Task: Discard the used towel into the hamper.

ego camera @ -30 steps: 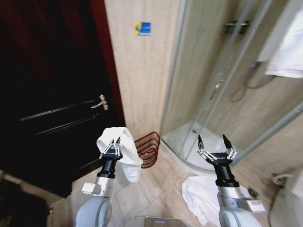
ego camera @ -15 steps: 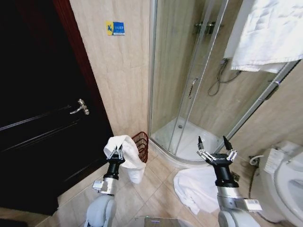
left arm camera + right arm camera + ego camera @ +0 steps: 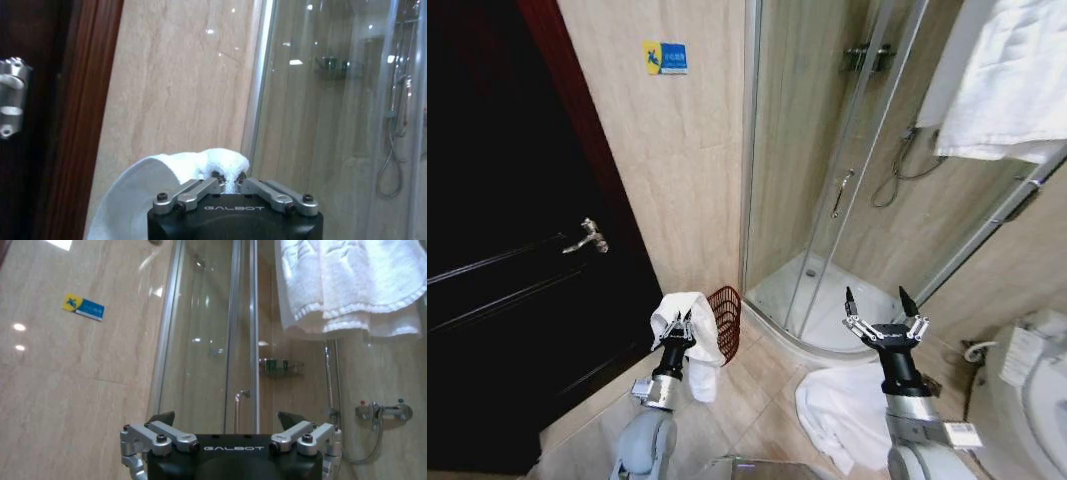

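Observation:
My left gripper point(image 3: 679, 325) is shut on a white used towel point(image 3: 689, 340), which drapes down over it just in front of the hamper point(image 3: 724, 312), a dark red openwork basket on the floor by the beige wall. In the left wrist view the towel point(image 3: 167, 190) bulges out between the closed fingers point(image 3: 193, 192). My right gripper point(image 3: 882, 320) is held up in front of the shower, open and empty; the right wrist view shows its fingers point(image 3: 160, 432) spread wide.
A dark wooden door point(image 3: 507, 260) with a metal handle point(image 3: 587, 237) stands at the left. A glass shower enclosure point(image 3: 827, 180) fills the middle and right. Another white towel point(image 3: 842, 410) lies on the tiled floor, one point(image 3: 1007, 80) hangs upper right, and a toilet point(image 3: 1037, 390) sits far right.
The camera has turned, shifting the whole picture. My left gripper with the towel now sits lower and closer to the hamper. The right gripper holds its pose.

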Tool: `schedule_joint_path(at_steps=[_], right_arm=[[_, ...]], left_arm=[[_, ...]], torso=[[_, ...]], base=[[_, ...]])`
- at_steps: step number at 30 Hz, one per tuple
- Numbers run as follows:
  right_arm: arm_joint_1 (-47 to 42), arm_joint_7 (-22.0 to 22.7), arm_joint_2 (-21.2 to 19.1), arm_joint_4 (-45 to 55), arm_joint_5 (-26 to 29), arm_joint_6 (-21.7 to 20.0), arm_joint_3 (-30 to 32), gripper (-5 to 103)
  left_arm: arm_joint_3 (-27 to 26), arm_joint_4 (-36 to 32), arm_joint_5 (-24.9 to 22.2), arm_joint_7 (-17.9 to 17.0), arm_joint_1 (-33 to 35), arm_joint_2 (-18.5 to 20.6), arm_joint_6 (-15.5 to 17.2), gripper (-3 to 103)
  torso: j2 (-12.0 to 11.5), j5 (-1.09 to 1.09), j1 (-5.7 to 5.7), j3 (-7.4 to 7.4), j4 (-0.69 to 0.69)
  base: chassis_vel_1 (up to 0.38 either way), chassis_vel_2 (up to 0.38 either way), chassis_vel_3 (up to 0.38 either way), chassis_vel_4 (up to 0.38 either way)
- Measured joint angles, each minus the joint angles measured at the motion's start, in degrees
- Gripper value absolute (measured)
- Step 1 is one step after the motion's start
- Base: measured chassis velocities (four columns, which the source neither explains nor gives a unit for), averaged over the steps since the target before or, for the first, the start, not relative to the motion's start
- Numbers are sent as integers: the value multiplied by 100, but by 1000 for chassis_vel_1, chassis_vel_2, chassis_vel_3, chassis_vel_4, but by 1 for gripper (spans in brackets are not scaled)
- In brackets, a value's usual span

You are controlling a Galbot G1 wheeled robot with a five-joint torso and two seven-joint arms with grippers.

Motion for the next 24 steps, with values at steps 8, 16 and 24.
schedule_joint_path(at_steps=[8, 16, 24], right_arm=[[-23, -55, 0, -8, -3, 58, -12, 100], [-34, -87, 0, 19, -78, 80, -4, 100], [-138, -90, 0, -69, -314, 463, -29, 100]], left_arm=[[25, 440, -12, -6, -463, 1, 104, 2], [53, 1050, -130, -6, -1052, 0, 209, 2], [118, 1853, -471, -20, -1838, 287, 470, 2]], torso=[[0, -2, -2, 0, 0], [1, -2, -3, 0, 0], [2, -1, -4, -1, 0]], base=[[-109, 110, 117, -100], [-35, 29, 35, -24], [0, 0, 0, 0]])
